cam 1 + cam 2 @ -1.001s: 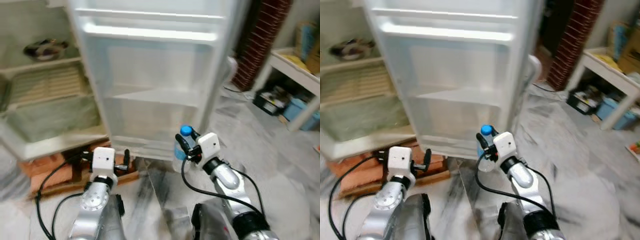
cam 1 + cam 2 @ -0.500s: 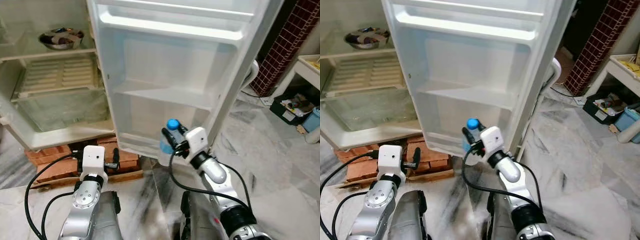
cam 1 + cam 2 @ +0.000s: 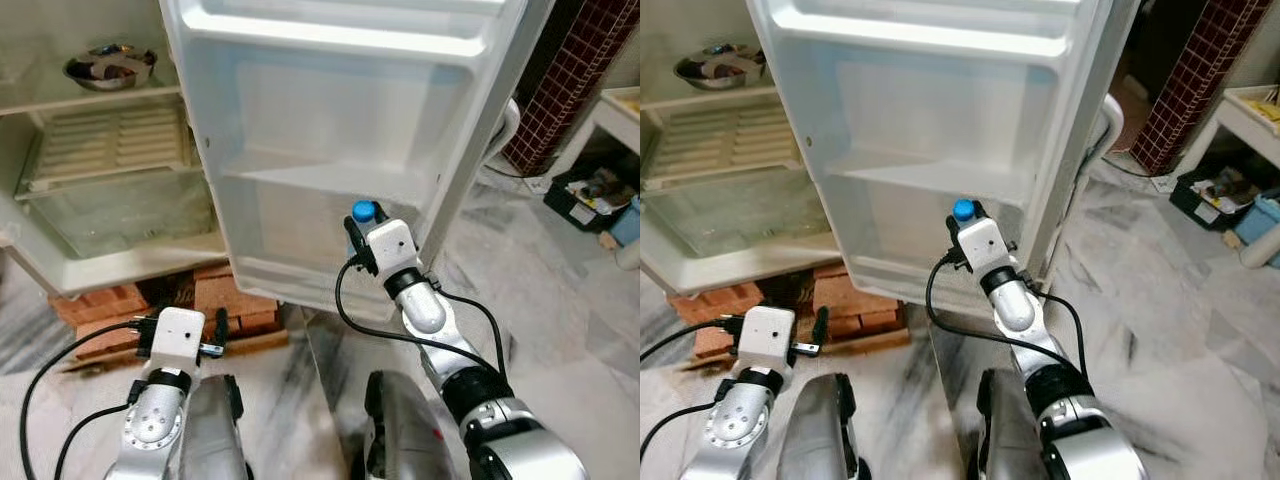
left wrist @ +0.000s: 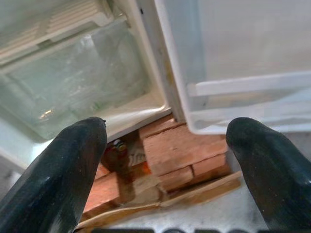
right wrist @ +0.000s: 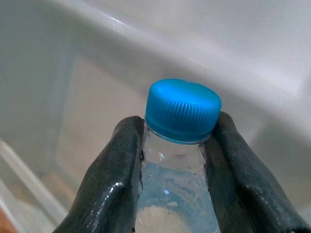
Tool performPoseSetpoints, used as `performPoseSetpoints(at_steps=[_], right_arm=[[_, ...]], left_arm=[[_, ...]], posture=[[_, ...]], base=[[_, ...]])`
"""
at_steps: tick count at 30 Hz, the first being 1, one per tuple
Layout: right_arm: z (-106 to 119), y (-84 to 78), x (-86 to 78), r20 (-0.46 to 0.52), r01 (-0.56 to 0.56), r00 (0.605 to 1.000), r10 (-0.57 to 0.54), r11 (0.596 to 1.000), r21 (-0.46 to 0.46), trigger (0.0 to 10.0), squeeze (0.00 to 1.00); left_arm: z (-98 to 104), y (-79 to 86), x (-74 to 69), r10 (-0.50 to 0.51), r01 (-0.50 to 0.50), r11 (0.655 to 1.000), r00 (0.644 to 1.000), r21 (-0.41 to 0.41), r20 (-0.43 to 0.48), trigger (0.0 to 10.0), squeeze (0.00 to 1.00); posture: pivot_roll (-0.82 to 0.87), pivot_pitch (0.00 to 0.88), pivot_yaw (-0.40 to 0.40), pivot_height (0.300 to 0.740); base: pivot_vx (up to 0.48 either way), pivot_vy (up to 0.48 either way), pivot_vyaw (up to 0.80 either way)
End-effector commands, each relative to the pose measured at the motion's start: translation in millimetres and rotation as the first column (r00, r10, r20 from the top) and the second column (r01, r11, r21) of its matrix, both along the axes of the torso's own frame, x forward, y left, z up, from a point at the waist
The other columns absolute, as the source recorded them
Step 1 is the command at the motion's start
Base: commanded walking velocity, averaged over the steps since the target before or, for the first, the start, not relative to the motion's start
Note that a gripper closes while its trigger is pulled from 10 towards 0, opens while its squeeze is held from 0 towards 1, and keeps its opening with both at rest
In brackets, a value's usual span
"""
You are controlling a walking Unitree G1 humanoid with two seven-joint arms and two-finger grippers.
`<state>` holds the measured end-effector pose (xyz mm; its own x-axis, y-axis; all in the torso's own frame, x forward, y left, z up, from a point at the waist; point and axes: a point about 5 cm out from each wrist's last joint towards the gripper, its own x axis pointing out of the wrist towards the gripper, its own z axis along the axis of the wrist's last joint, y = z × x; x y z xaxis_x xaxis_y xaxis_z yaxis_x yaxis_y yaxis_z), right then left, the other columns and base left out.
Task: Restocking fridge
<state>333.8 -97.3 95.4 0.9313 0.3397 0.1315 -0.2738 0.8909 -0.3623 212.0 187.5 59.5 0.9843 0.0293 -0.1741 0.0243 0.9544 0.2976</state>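
Fridge door (image 3: pixel 330 130) stands swung open, its white inner racks facing the robot. The right tool (image 5: pixel 177 145) grips a clear water bottle (image 5: pixel 175 189) by the neck just under its blue cap (image 5: pixel 183 109), holding it upright close against the door's lower rack (image 3: pixel 300 275). The left tool (image 4: pixel 167 160) hangs low with its fingers (image 4: pixel 63 165) spread wide and empty, above bricks (image 4: pixel 184 155) propping the fridge. A bowl (image 3: pixel 108 65) sits on an upper fridge shelf.
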Motion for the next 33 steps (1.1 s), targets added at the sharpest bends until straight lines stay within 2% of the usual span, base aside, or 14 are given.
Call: performPoseSetpoints(at_steps=[1,2,4,8,11,14,17,18,19,21,28,29,30,33], right_arm=[[4.3,-3.0,6.6,0.012,0.034,0.999,-0.034,0.999,-0.019,10.0,0.0],[4.7,-4.9,10.9,0.004,0.063,0.998,-0.063,0.997,-0.034,10.0,0.0],[4.8,-5.9,13.3,0.01,0.083,0.997,-0.082,0.994,-0.066,10.0,0.0],[8.0,-6.7,17.3,0.031,0.111,0.994,-0.108,0.989,-0.098,10.0,0.0],[23.6,-1.5,24.0,0.108,0.112,0.989,-0.099,0.987,-0.113,10.0,0.0],[27.2,1.2,26.3,0.109,0.108,0.989,-0.096,0.989,-0.105,10.0,0.0],[17.5,1.4,26.8,0.034,0.115,0.993,-0.111,0.986,-0.12,10.0,0.0],[10.2,0.2,26.0,-0.02,0.125,0.992,-0.128,0.985,-0.121,10.0,0.0],[10.2,0.2,26.0,-0.02,0.125,0.992,-0.128,0.985,-0.121,10.0,0.0],[-5.2,-4.7,22.7,-0.12,0.154,0.978,-0.169,0.98,-0.125,10.0,0.0],[-15.4,-24.2,20.8,-0.182,0.229,0.951,-0.25,0.965,-0.126,10.0,0.0],[-15.0,-26.1,21.2,-0.179,0.236,0.95,-0.256,0.963,-0.127,10.0,0.44],[-13.9,-30.8,21.8,-0.167,0.249,0.948,-0.27,0.959,-0.137,10.0,1.0],[-12.5,-37.4,23.0,-0.159,0.27,0.943,-0.292,0.952,-0.146,10.0,1.0]], left_arm=[[6.6,6.8,-2.8,0.012,-0.013,0.999,1.0,0.039,0.016,10.0,0.0],[10.9,16.7,-3.3,0.04,-0.042,0.997,0.999,0.061,0.026,10.0,0.0],[14.1,23.0,-4.3,0.063,-0.065,0.996,0.998,0.064,0.031,10.0,0.0],[19.5,26.3,-12.0,0.072,-0.075,0.994,0.997,0.079,0.038,10.0,0.0],[24.0,28.3,-21.5,0.091,-0.094,0.991,0.995,0.09,0.042,10.0,0.0],[27.9,27.6,-29.6,0.085,-0.09,0.99,0.995,0.107,0.048,10.0,0.0],[28.9,27.3,-33.3,0.088,-0.092,0.99,0.995,0.108,0.041,10.0,0.0],[29.5,28.3,-34.9,0.093,-0.096,0.99,0.995,0.107,0.035,10.0,0.0],[29.5,28.3,-34.9,0.093,-0.096,0.99,0.995,0.107,0.035,10.0,0.0],[30.8,30.2,-38.5,0.104,-0.106,0.989,0.994,0.103,0.022,10.0,0.0],[29.4,28.7,-37.3,0.103,-0.104,0.99,0.995,0.1,0.01,10.0,0.0],[29.3,28.6,-36.7,0.103,-0.103,0.99,0.995,0.1,0.009,10.0,0.0],[28.7,28.1,-35.4,0.101,-0.101,0.99,0.995,0.098,0.006,10.0,0.0],[27.2,28.0,-31.6,0.099,-0.099,0.99,0.995,0.096,0.004,10.0,0.0]], posture=[[0.15,0.176,-0.037,0.552],[0.16,0.191,-0.046,0.552],[0.18,0.207,-0.049,0.552],[0.21,0.234,-0.057,0.552],[0.22,0.254,-0.061,0.552],[0.24,0.28,-0.062,0.552],[0.26,0.295,-0.063,0.552],[0.26,0.305,-0.062,0.552],[0.26,0.305,-0.062,0.552],[0.27,0.309,-0.062,0.552],[0.26,0.305,-0.058,0.552],[0.25,0.302,-0.057,0.552],[0.25,0.297,-0.055,0.552],[0.24,0.282,-0.052,0.552]], base=[[0.0,0.0,0.0],[0.0,0.0,0.0],[0.0,0.0,0.0],[0.0,0.0,0.0],[0.0,0.0,0.0],[0.0,0.0,0.0],[0.0,0.0,0.0],[0.0,0.0,0.0],[0.0,0.0,0.0],[0.0,0.0,0.0],[0.0,0.0,0.0],[0.0,0.0,0.0],[0.0,0.0,0.0],[0.0,0.0,0.0]])
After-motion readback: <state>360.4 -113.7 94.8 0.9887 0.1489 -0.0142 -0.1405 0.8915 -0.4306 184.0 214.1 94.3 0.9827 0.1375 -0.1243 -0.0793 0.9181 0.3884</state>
